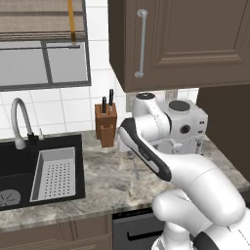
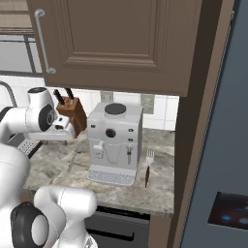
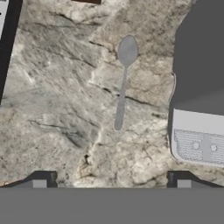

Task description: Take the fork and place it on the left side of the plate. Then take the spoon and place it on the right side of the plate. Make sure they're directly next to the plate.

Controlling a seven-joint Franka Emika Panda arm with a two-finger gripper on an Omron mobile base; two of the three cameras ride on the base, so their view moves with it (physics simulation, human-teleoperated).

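The spoon [image 3: 124, 78] is all grey and lies flat on the marbled counter, bowl pointing away from the hand; it also shows beside the arm [image 1: 135, 166]. My gripper [image 3: 111, 181] hovers above the counter on the handle side of the spoon, open, its fingertips [image 3: 46, 179] wide apart with nothing between them. The fork [image 2: 147, 169], silver tines and dark handle, lies on the counter to the right of the coffee machine, near the tall side panel. The plate is out of view.
A white coffee machine [image 2: 114, 140] stands on the counter just right of the spoon, its drip tray [image 3: 199, 142] close to the hand. A knife block [image 1: 106, 124] stands at the wall. The black sink [image 1: 41, 171] lies to the left. Cabinets hang overhead.
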